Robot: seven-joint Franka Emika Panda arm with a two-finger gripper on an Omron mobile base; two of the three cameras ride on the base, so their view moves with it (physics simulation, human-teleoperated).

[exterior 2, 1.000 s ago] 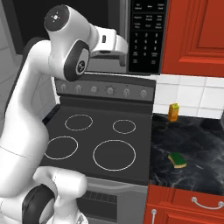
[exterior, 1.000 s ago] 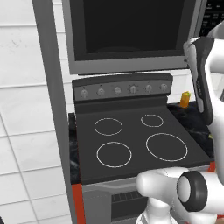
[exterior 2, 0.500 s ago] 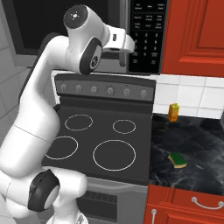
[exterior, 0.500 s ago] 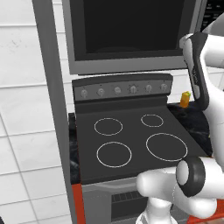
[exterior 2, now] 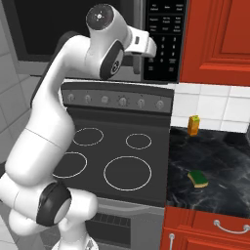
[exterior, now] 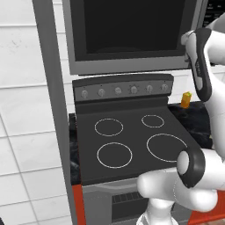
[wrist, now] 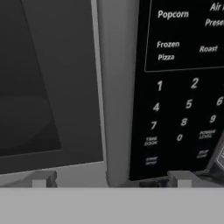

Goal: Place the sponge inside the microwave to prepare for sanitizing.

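The sponge lay flat on the black marbled counter, near its front edge and just right of the stove, well apart from the small upright orange-yellow bottle standing by the tiled wall at the back. It was a small rectangular block, yellowish foam beneath a dark green scouring layer. By its look it would be light and soft, yielding under a squeeze yet rough enough not to slip; the best hold was probably across its two long sides, from above.

The gripper was raised close to the microwave, facing the grey frame of the door beside the glossy black keypad panel with its white numerals. Its two small grey tips stood wide apart with nothing between them. The door's dark window was smooth and faintly reflective. The stove top was flat matte black with four thin white rings, with a row of grey knobs behind.
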